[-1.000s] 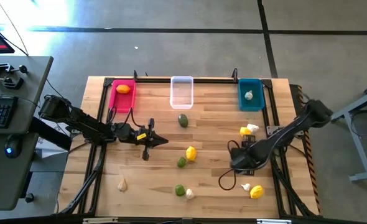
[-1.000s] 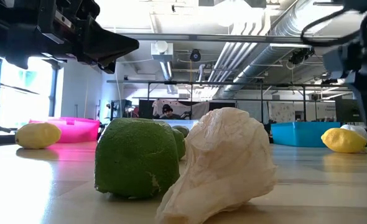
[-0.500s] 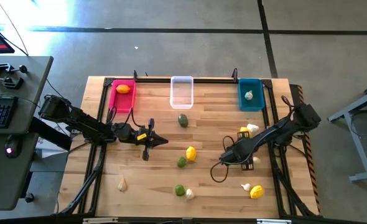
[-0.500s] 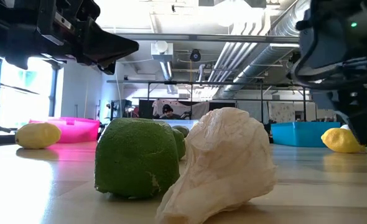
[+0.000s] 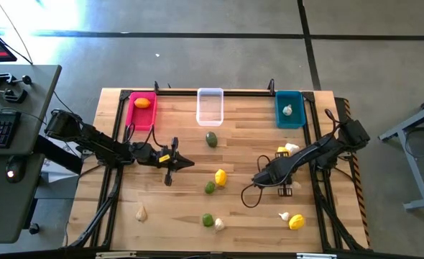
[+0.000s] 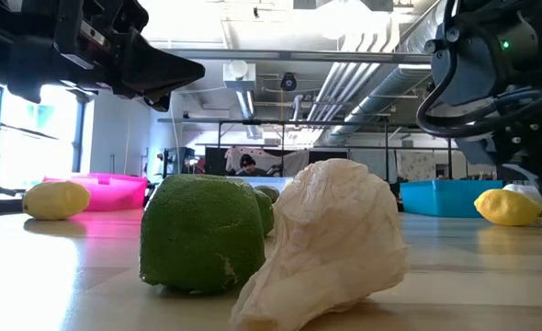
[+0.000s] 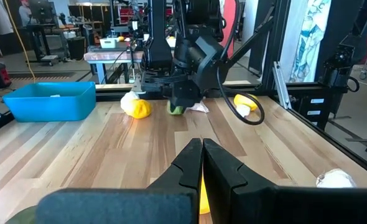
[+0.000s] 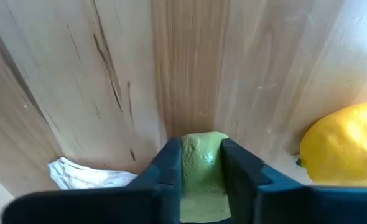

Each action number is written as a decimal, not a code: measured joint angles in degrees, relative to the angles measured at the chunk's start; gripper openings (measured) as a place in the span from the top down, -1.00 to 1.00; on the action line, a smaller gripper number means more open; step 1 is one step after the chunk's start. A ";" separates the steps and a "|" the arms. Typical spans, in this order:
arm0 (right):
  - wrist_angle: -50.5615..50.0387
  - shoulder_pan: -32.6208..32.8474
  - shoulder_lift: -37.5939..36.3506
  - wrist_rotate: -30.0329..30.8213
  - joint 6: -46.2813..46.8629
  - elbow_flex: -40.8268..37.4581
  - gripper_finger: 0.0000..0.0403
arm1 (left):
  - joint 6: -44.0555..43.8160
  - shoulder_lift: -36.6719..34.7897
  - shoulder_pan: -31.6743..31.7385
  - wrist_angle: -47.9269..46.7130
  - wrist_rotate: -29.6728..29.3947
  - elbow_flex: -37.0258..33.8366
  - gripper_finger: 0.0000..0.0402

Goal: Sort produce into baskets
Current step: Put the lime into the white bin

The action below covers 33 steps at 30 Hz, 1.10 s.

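Observation:
My right gripper (image 5: 264,179) points steeply down at the table's right half, shut on a dull green piece (image 8: 201,163). The left wrist view shows that piece (image 7: 176,109) low at the tabletop under the gripper. A yellow fruit (image 8: 345,149) and a garlic bulb (image 8: 87,174) lie close on either side of it. My left gripper (image 5: 190,163) hangs level over the left-middle of the table, shut and empty. Along the far edge stand the pink basket (image 5: 131,115) with an orange fruit (image 5: 142,103), the clear basket (image 5: 210,92), and the teal basket (image 5: 298,119) with a garlic bulb (image 5: 287,110). My right gripper pinches the green piece between its two fingers (image 8: 170,158), one on each of two opposite sides (image 8: 190,155). The fingers come from above, slanting steeply down. Whether the piece rests on the wood or is just clear of it cannot be told.
Loose on the wood: green pieces (image 5: 211,139) (image 5: 210,188) (image 5: 208,219), a yellow fruit (image 5: 220,176), garlic bulbs (image 5: 141,214) (image 5: 219,224). Beyond my right gripper lie a yellow fruit (image 5: 282,152) and garlic (image 5: 292,147); near the front right, garlic (image 5: 284,216) and a yellow fruit (image 5: 296,222).
My right gripper has moved down, tipping steeper over the green piece. My left arm has kept still, and the loose produce lies where it was.

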 joint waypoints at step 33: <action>103.44 -27.58 2.27 23.65 -16.68 -7.33 0.77 | 1.97 0.00 0.00 -1.04 -0.13 0.02 1.00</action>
